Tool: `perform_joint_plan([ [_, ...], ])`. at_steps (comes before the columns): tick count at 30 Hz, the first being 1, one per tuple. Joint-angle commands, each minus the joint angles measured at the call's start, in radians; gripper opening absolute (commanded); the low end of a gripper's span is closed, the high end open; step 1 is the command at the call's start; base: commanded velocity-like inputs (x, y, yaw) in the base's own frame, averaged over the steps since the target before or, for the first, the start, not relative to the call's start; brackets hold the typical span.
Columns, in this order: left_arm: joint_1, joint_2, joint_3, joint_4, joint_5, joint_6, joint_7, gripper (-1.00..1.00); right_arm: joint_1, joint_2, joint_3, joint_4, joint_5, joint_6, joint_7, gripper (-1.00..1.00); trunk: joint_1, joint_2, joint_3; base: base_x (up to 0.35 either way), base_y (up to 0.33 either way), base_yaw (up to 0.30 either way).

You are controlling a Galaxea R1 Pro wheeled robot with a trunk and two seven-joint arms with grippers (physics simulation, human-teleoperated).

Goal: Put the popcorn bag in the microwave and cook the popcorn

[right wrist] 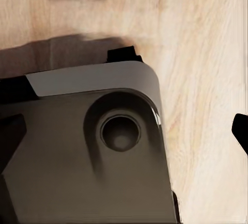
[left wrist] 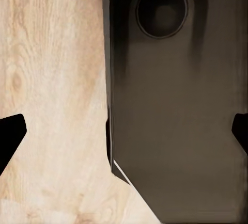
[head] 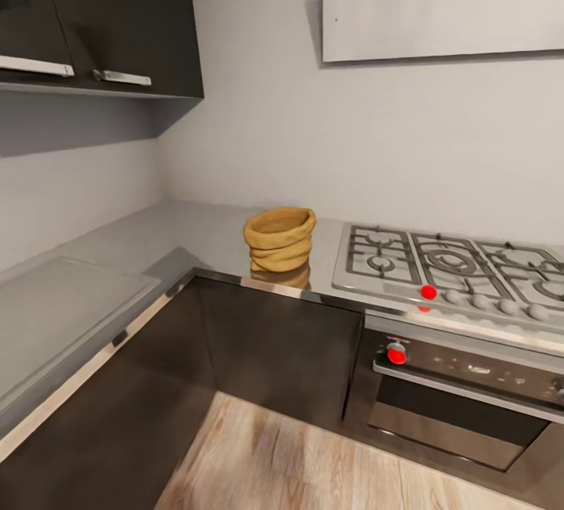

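Observation:
The popcorn bag, a squat mustard-yellow sack with a rolled rim, stands upright on the grey countertop near its front edge, just left of the gas hob. Its inside is hidden, so no popcorn shows. The microwave is out of view. My left gripper hangs open over the wooden floor and the robot's dark base, its black fingertips far apart with nothing between them. My right gripper is open too, above the base and floor.
A steel gas hob with grey grates and a red knob lies right of the bag, above a built-in oven. Dark wall cabinets hang at upper left. The counter turns an L-corner around a wooden floor. The robot's base sits below both grippers.

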Motion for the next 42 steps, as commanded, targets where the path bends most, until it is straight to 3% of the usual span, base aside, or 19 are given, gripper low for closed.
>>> perform_joint_plan([
  [1, 0.001, -0.006, 0.001, -0.002, 0.000, -0.001, 0.000, 1.00, 0.004, -0.006, 0.003, 0.004, -0.007, -0.009, 0.001, 1.00, 0.000, 0.000, -0.001, 0.000, 0.000, 0.000],
  [6, 0.001, -0.034, 0.000, -0.002, 0.000, -0.001, 0.001, 1.00, 0.033, -0.033, 0.005, 0.004, -0.008, -0.014, 0.001, 1.00, 0.000, 0.000, -0.001, 0.000, 0.000, 0.000],
  [8, 0.001, -0.044, 0.000, -0.002, 0.000, -0.001, 0.003, 1.00, 0.039, -0.032, 0.005, 0.004, -0.008, -0.015, 0.002, 1.00, -0.008, 0.014, 0.006, 0.000, 0.000, 0.000],
  [42, 0.001, -0.034, 0.004, -0.003, 0.001, -0.001, 0.007, 1.00, 0.039, -0.031, 0.004, 0.004, -0.008, -0.018, 0.000, 1.00, -0.138, 0.252, 0.112, 0.000, 0.000, 0.000],
])
